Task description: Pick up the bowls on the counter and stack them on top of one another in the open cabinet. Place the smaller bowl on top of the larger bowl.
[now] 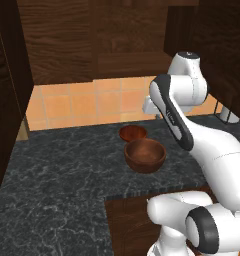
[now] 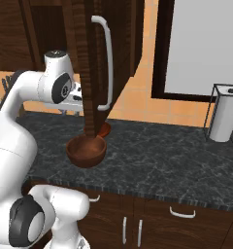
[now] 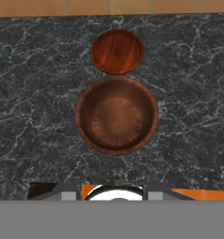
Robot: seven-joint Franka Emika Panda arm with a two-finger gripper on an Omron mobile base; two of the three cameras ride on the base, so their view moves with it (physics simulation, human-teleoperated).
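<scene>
Glossy wood, the larger bowl (image 3: pixel 116 115) at frame centre looks rigid, slippery: pinch its rim; hand state unclear.

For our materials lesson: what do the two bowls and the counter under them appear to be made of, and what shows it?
The larger bowl and the smaller bowl look like turned wood with a glossy varnish: reddish-brown, streaky grain, soft sheen. The counter looks like polished dark stone, perhaps marble or granite: black-grey with pale veins. Being rendered, these are appearances only.
</scene>
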